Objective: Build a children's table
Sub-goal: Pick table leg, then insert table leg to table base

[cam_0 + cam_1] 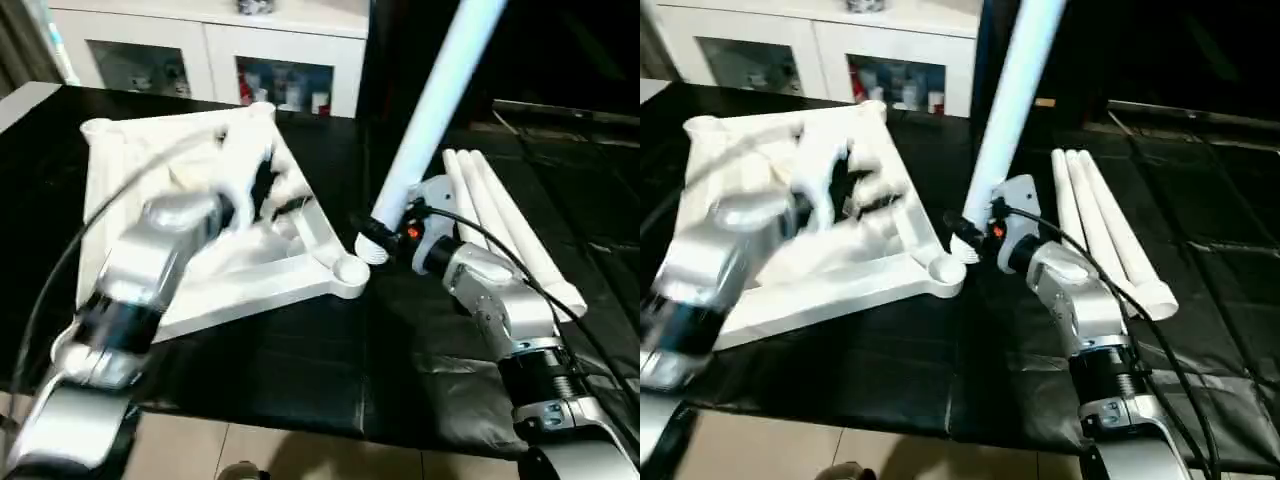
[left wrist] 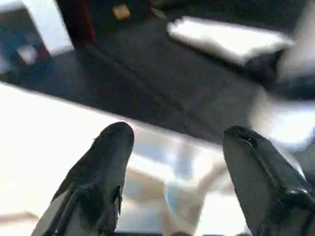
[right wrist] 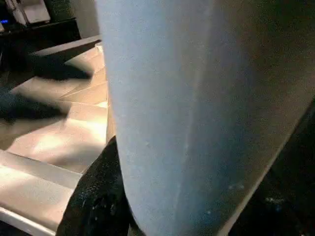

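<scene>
Right claw (image 1: 375, 240) clamps an upright leg (image 1: 432, 110); wrist view shows left claw (image 2: 177, 147) spread over the tabletop (image 1: 290, 270)

From the head, our 2 eye views look forward and down on the black work surface (image 1: 300, 370), from a little apart. Both share the upturned table top (image 1: 250, 280), the loose legs (image 1: 1110, 230) and the cabinet (image 1: 210, 50) (at the far edge). Our left wrist view looks closely over the table top. Our right wrist view sits very near the held leg (image 3: 197, 113).
</scene>
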Available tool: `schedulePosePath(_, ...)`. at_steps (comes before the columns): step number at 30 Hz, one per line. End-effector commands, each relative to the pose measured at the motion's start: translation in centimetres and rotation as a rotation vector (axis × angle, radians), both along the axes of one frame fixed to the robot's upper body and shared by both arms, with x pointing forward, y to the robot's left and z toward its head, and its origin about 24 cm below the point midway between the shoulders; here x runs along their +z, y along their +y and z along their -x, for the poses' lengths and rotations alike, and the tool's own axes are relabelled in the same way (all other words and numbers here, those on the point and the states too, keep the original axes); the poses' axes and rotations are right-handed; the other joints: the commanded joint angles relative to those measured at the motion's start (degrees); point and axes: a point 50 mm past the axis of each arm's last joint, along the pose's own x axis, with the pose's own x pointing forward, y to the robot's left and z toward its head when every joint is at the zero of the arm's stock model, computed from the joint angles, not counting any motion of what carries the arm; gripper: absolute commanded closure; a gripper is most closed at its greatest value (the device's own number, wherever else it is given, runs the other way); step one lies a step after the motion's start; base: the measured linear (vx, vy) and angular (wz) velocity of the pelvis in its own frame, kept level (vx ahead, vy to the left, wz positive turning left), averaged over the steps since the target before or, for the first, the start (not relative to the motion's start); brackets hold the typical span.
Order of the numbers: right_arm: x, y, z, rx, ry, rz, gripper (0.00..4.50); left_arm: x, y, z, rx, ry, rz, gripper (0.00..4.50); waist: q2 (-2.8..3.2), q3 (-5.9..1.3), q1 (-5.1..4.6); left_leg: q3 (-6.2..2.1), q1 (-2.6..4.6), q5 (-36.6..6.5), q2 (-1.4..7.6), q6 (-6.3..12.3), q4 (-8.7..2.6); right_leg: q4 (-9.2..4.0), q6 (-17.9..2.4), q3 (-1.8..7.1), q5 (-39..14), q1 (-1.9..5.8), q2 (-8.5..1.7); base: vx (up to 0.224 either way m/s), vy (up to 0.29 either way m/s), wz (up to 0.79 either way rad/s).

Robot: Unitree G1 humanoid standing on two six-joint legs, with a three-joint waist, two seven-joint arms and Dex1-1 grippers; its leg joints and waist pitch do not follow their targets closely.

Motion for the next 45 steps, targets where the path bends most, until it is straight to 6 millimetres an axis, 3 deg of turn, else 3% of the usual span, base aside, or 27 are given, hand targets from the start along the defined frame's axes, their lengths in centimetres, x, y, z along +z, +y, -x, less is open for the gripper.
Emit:
schedulePosePath(1,0.0,-0.6,0.0,-0.015,0.012,-0.031,2.58,-0.9,-0.9,1.0,-0.086,0.043,-0.031,1.19,0.85,-4.45,0.04,-0.44,1.55,-8.1,2.81,-1.94,-4.11,-3.66,-13.9,1.80,3.1,2.45,-4.16,0.000,0.000,0.00)
schedulePosePath(3,-0.1,-0.3,0.3,0.019,0.027,-0.044,2.58,-2.6,-1.3,2.6,-0.157,0.128,-0.036,1.19,0.52,-4.36,-0.03,-0.31,1.52,-8.0,2.78,-1.74,-4.16,-3.74,-14.0,1.79,2.5,2.35,-4.09,0.000,0.000,0.00)
schedulePosePath(11,0.0,0.3,0.7,0.066,0.018,-0.067,2.58,-4.8,-1.7,4.2,-0.221,0.208,-0.061,1.19,0.59,-4.19,-0.19,-0.32,1.42,-9.2,2.82,-1.82,-4.33,-4.02,-13.4,1.89,-0.4,2.27,-4.13,0.000,0.000,0.00)
schedulePosePath(12,0.0,0.4,0.9,0.079,0.021,-0.071,2.58,-5.0,-1.7,4.5,-0.235,0.203,-0.081,1.47,-0.33,-4.21,-0.34,-0.15,1.39,-8.8,2.80,-1.42,-4.31,-4.12,-13.2,1.91,-0.1,2.35,-4.07,0.000,0.000,0.00)
schedulePosePath(13,0.0,0.5,0.9,0.085,0.020,-0.068,2.58,-5.1,-1.6,4.5,-0.237,0.196,-0.085,1.55,0.16,-4.22,-0.19,-0.26,1.40,-8.1,2.83,-1.16,-4.33,-3.97,-13.1,1.89,0.0,2.30,-4.14,0.000,0.000,0.00)
schedulePosePath(16,-0.3,0.9,1.2,0.128,0.020,-0.037,2.58,-5.6,-1.1,4.1,-0.187,0.195,-0.118,1.58,0.16,-4.12,-0.41,-0.19,1.35,-8.5,2.74,-1.09,-4.29,-4.15,-13.0,1.89,-0.6,2.27,-4.07,0.000,0.000,0.00)
schedulePosePath(18,-0.4,1.1,1.3,0.138,0.013,-0.011,2.58,-5.7,-0.7,3.7,-0.154,0.188,-0.130,1.92,0.18,-4.09,-0.46,-0.19,1.41,-8.8,2.76,-1.16,-4.32,-4.25,-12.5,1.95,-1.8,2.19,-4.15,0.000,0.000,0.00)
schedulePosePath(20,-0.6,1.3,1.4,0.140,-0.007,0.031,2.58,-5.6,-0.4,3.5,-0.150,0.180,-0.134,1.99,0.17,-4.18,-0.56,-0.23,1.41,-8.3,2.76,-1.45,-4.31,-4.15,-12.5,1.92,-1.5,2.18,-4.12,0.000,0.000,0.00)
schedulePosePath(21,-0.6,1.3,1.5,0.140,-0.010,0.037,2.58,-5.6,-0.4,3.5,-0.151,0.179,-0.135,1.99,0.50,-4.20,-0.49,-0.29,1.41,-8.2,2.80,-1.56,-4.30,-4.11,-12.6,1.92,-1.3,2.12,-4.17,0.000,0.000,0.00)
schedulePosePath(32,-0.5,1.4,1.4,0.142,-0.102,0.142,2.58,-4.9,0.1,2.8,-0.209,0.183,-0.188,2.83,0.41,-4.15,-0.56,-0.21,1.52,-9.3,2.79,-1.77,-4.32,-4.17,-12.9,2.01,-1.4,2.05,-4.19,0.000,0.000,0.00)
schedulePosePath(39,0.2,1.5,1.1,0.156,-0.075,0.046,2.58,-5.2,0.5,2.5,-0.227,0.200,-0.239,3.35,0.54,-4.24,-0.64,-0.26,1.51,-8.5,2.77,-0.87,-4.24,-4.00,-13.4,1.99,0.6,2.29,-4.16,0.000,0.000,0.00)
schedulePosePath(45,0.5,1.3,0.7,0.136,-0.067,-0.025,2.58,-5.2,0.6,2.3,-0.242,0.204,-0.259,3.77,0.65,-4.35,-0.59,-0.21,1.56,-8.5,2.85,-1.14,-4.20,-3.80,-14.3,1.91,2.0,2.22,-4.23,0.000,0.000,0.00)
